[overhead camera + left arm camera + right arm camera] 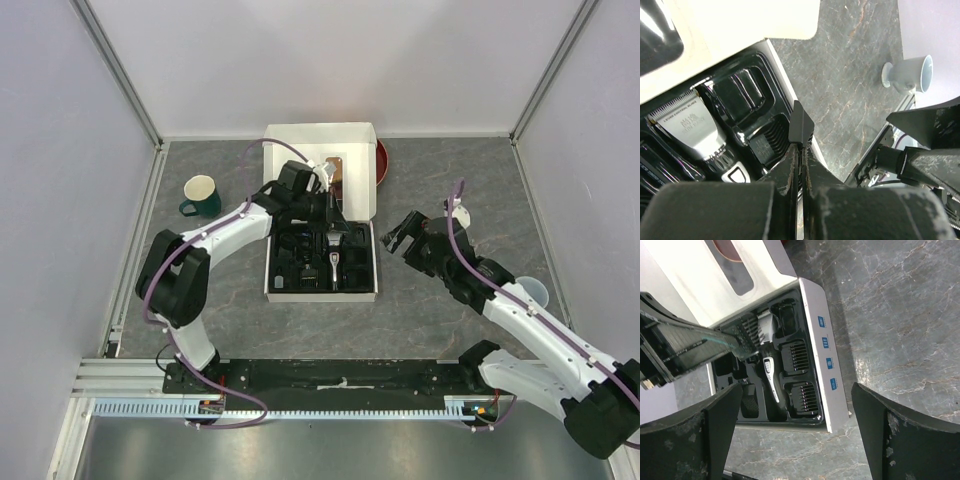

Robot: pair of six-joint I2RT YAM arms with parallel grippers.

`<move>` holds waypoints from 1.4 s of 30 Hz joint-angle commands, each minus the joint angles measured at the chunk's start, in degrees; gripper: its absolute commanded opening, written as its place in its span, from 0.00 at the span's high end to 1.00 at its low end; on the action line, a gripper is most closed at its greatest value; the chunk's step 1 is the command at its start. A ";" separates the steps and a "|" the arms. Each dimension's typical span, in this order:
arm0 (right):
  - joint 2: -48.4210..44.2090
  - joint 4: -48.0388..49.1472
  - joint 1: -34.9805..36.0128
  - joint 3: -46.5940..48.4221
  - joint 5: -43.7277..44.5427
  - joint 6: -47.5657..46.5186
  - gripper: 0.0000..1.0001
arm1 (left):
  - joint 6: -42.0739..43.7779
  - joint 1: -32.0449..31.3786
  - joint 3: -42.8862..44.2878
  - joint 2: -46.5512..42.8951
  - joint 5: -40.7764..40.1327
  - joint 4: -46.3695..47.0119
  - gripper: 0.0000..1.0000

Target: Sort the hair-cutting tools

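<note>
The clipper (pixel 335 258) lies in the middle slot of a black tray (pixel 285 272) inside a white box (pixel 320 296) at the centre of the table (pixel 440 320). Its long axis runs from the near side to the far side. The toothed silver blade end points away from the arms, toward the raised lid (pixel 320 140), and the handle end points back to the box's near wall. Comb guards (pixel 801 396) sit one behind another in pockets along the right side of the tray, parallel to the clipper.

The left gripper (pixel 330 212) hangs over the far part of the tray, its fingers (pixel 801 131) pressed tightly together. In the left wrist view its tip is above the tray's right edge, just beside a guard pocket. The right gripper (pixel 392 240) hovers above the table just right of the box, with its fingers (pixel 905 435) spread wide.

The lid is folded back open and leans away from the box's far edge. A green mug (pixel 201 196) stands well left of the box and a plastic cup (pixel 530 291) stands near the right wall. Bare grey tabletop stretches between the box and the arm bases, and a wider strip lies on each side of the box.
</note>
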 commanded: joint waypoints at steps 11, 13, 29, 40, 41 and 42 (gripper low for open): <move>2.89 2.51 -0.69 -1.26 -2.36 -1.36 0.02 | 5.60 1.20 12.01 10.91 1.66 -3.84 0.98; 3.15 2.68 -0.78 -1.09 -2.71 -1.37 0.02 | 5.77 1.29 13.41 12.83 1.58 -4.64 0.98; 6.23 4.53 -2.19 -0.91 -5.00 -1.72 0.02 | 7.27 1.55 13.68 16.18 2.01 -7.27 0.98; 6.32 4.71 -2.45 -1.52 -5.88 -1.54 0.02 | 5.95 1.64 13.51 18.12 4.04 -5.96 0.98; 6.14 4.71 -2.45 -1.61 -5.88 -1.45 0.02 | 5.78 1.64 13.51 18.29 3.86 -6.04 0.98; 6.14 4.79 -2.45 -1.70 -5.97 -1.45 0.02 | 5.51 1.73 13.42 18.38 3.51 -6.04 0.98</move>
